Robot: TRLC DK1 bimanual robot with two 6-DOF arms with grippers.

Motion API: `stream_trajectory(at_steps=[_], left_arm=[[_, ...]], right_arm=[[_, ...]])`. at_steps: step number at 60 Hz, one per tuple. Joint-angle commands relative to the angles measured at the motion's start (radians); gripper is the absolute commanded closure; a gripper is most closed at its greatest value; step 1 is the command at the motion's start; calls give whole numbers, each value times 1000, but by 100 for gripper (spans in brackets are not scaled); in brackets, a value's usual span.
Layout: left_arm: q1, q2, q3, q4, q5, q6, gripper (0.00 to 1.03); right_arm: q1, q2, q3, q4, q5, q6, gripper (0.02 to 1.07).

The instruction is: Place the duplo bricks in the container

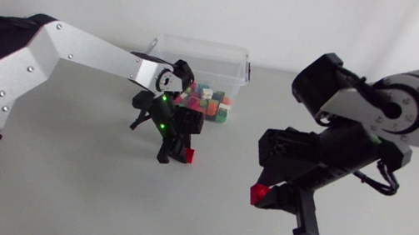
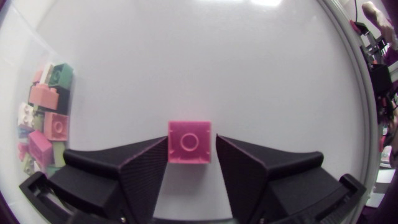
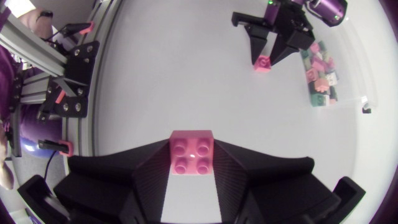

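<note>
My left gripper hangs low over the table in front of the clear container, which holds several coloured bricks. A pink duplo brick lies between its open fingers, hollow side up. One finger is against the brick and a thin gap shows at the other. My right gripper is raised at centre right, shut on a second pink brick, studs up. From the right wrist view my left gripper straddles the first brick beside the container.
Beside my left gripper, the container shows its heap of pink, green and white bricks. Bare white table lies between the two grippers and in front of them. The table's edge with metal framing runs beyond my right gripper.
</note>
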Motion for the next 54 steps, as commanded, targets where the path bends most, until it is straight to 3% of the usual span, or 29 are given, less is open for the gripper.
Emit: stream_trajectory(at_steps=[1,9,21,37,54], left_arm=[[-4,28,28,-30,18,26,78],[-4,18,37,-123,16,25,79],[10,-114,-61,-128,18,-1,79],[50,-313,-161,-125,44,-78,79],[125,-457,-123,-120,128,-207,78]], right_arm=[[-35,-8,65,-18,-28,-34,81],[-96,39,163,-7,-105,-5,81],[-139,141,270,79,-172,97,81],[-139,280,415,246,-188,305,81],[-152,464,634,376,-183,520,81]])
